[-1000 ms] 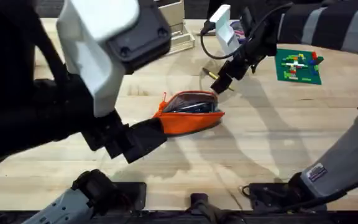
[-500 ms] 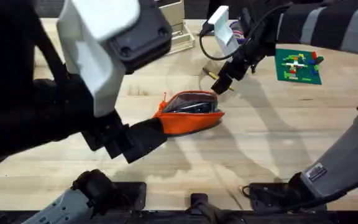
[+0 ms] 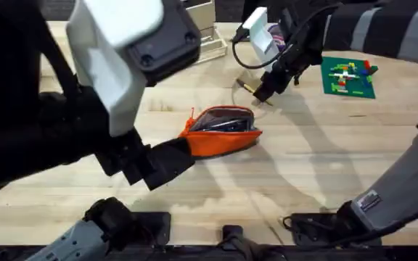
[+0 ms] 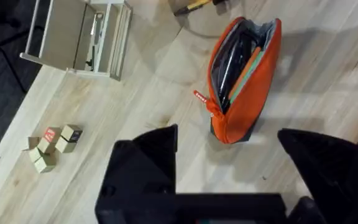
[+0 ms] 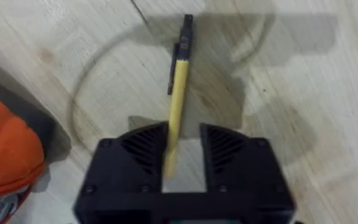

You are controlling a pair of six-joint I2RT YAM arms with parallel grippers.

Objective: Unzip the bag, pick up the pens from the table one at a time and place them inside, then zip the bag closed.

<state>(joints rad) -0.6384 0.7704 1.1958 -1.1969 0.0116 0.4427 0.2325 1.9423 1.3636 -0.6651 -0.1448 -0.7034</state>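
Orange bag [image 3: 222, 132] is lying mid-table [image 3: 325, 181] in overhead, unzipped, dark item showing inside; left gripper is hanging just beside it. Left wrist: left gripper [image 4: 229, 146] fingers are sitting spread wide, empty, bag [image 4: 244, 74] lying just beyond them. Right wrist: right gripper [image 5: 183, 146] fingers are closing on the yellow pen [image 5: 178, 93], its dark tip pointing away, bag at the side.

A robot lab: butcher-block table [image 3: 325, 167] strewn with test props (toy bricks [image 3: 349, 77], wooden cubes [image 4: 51, 146]).
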